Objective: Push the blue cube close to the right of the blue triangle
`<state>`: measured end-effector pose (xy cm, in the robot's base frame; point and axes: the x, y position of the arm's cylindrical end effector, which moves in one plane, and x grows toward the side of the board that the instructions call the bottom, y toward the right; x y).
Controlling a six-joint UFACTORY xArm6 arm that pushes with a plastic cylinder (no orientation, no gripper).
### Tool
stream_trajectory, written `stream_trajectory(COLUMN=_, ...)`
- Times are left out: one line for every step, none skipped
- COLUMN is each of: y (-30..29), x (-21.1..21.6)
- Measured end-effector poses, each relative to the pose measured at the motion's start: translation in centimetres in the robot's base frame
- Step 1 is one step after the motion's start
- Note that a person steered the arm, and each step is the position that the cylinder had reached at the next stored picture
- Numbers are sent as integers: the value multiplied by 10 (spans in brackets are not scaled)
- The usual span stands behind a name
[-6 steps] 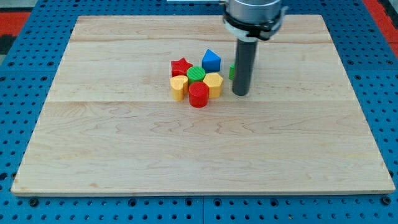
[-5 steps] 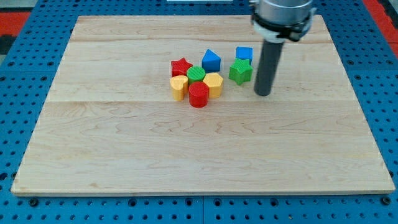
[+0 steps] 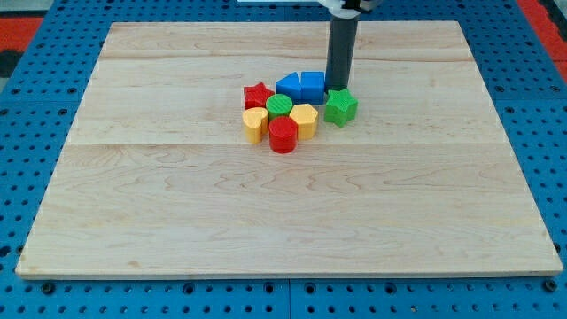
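The smooth blue cube [image 3: 313, 86] touches the blue triangle [image 3: 289, 87] on the triangle's right. My tip [image 3: 338, 87], a bare upright rod holding nothing, stands just right of the cube.

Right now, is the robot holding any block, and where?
Nothing is held. My tip only pushes: it stands just right of the blue cube, which sits against the blue triangle.

My tip [image 3: 339, 86] stands on the wooden counter [image 3: 266, 221], touching the right side of the blue cube [image 3: 313, 86] and just above the green block [image 3: 340, 106]. The blue cube sits pressed against the right of the blue triangle [image 3: 288, 87]. Left and below lie the red star [image 3: 258, 95], green cylinder [image 3: 280, 105], two yellow blocks [image 3: 255, 124] [image 3: 304, 118] and red cylinder [image 3: 283, 135], clustered together.
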<state>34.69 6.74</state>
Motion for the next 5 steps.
stream_trajectory(y=8, x=-2)
stream_trajectory(y=22, x=2)
stream_trajectory(y=16, x=-31)
stream_trajectory(y=-18, x=-35)
stream_trajectory(y=-56, x=-12)
